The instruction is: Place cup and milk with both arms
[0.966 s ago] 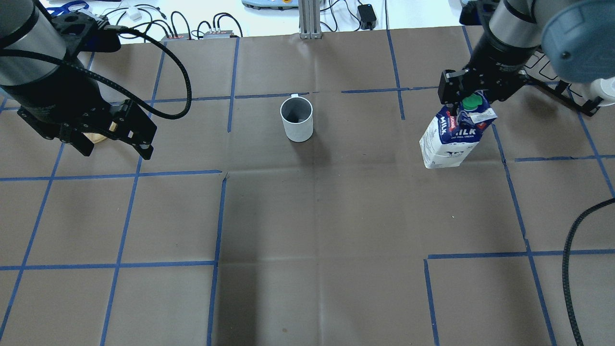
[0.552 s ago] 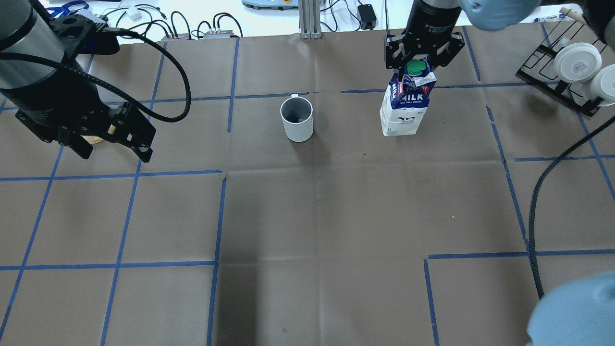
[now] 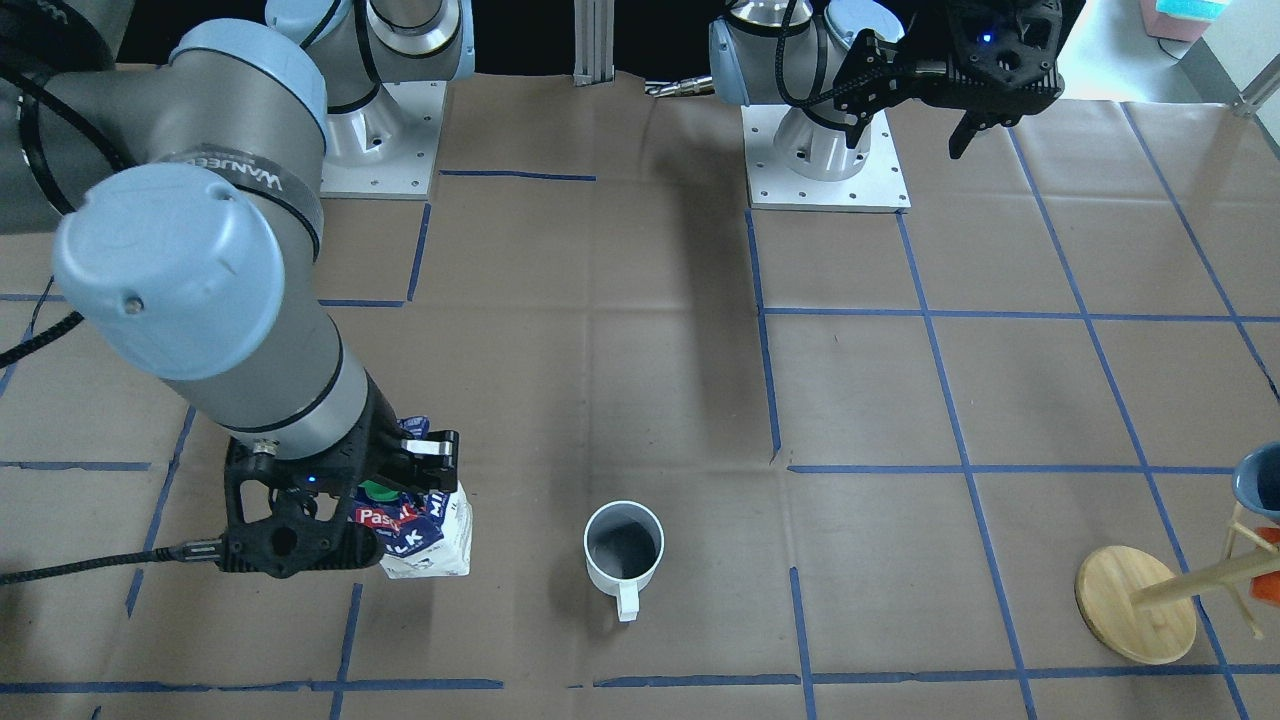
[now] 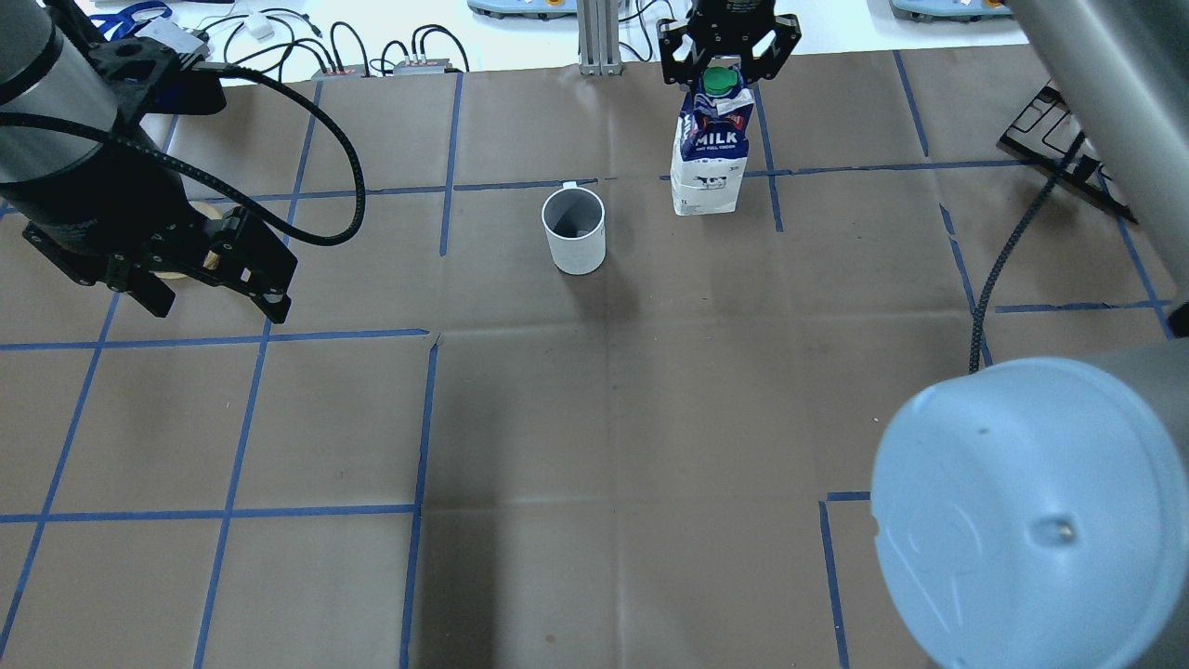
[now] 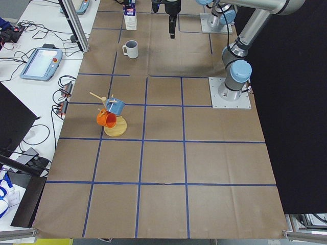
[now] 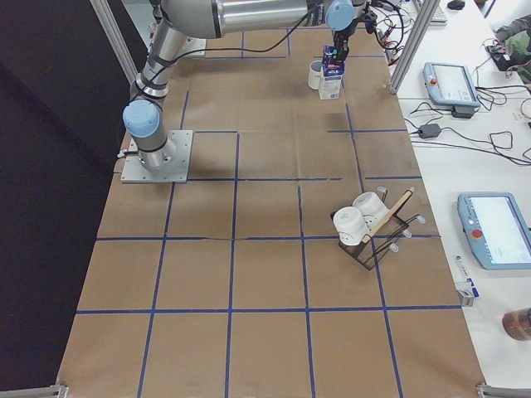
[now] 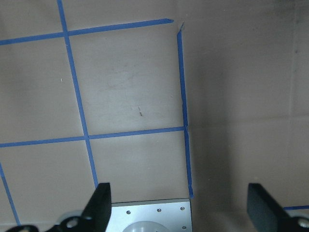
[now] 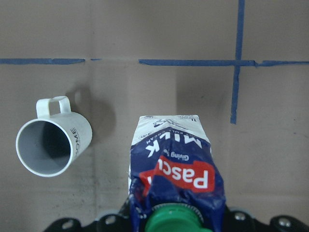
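Leftward since earlier, the blue-and-white gable-top milk carton (image 4: 709,153) reaches upper centre near the white ceramic mug (image 4: 574,230); right gripper (image 4: 723,80) pinches it, left gripper (image 4: 215,294) spread; I judge release remains.

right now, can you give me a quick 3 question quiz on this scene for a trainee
1. Short answer: does the handle of the cup point toward the robot or away from it?
2. Multiple choice: what is the right gripper doing? A. gripping the milk at its top. B. gripping the cup by its handle. C. hanging open over bare table.
3. True or false: the left gripper is shut on the cup.

Key:
1. Away from the robot.
2. A.
3. False. It is open, holds nothing and is well apart from the cup.
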### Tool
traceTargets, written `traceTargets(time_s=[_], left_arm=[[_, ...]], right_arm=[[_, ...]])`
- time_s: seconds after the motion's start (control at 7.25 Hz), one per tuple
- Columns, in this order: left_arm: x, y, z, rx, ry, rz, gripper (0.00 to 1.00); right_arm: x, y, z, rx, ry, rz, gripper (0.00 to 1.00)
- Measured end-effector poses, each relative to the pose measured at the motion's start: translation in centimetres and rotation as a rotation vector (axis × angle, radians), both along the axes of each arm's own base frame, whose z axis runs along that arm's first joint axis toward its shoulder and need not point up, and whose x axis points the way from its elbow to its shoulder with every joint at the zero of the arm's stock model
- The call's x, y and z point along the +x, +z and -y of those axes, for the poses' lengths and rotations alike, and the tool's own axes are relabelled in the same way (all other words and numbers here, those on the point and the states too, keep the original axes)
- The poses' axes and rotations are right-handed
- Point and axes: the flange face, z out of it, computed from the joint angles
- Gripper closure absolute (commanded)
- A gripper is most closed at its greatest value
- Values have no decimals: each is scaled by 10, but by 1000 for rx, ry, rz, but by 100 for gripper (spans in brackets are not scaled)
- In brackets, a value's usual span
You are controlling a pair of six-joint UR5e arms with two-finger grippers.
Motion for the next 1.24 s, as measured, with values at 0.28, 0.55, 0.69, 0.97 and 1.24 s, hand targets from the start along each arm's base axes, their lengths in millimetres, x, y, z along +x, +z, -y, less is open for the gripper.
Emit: traceTargets(time_s=[0.28, 0.55, 0.69, 0.97, 1.24], left_arm=[[0, -1, -1, 1, 1, 0, 0], [0, -1, -2, 1, 0, 0, 0], [-1, -1, -3, 1, -1, 0, 0], [-1, -1, -5, 3, -1, 0, 0], [-1, -1, -6, 8, -1, -1, 0]], right_arm=[[26, -24, 24, 13, -23, 2, 51], [57, -59, 25, 62, -31, -6, 51], [70, -75, 22, 88, -27, -14, 51], [76, -87, 20, 118, -26, -22, 0], [70, -82, 20, 117, -27, -26, 0]])
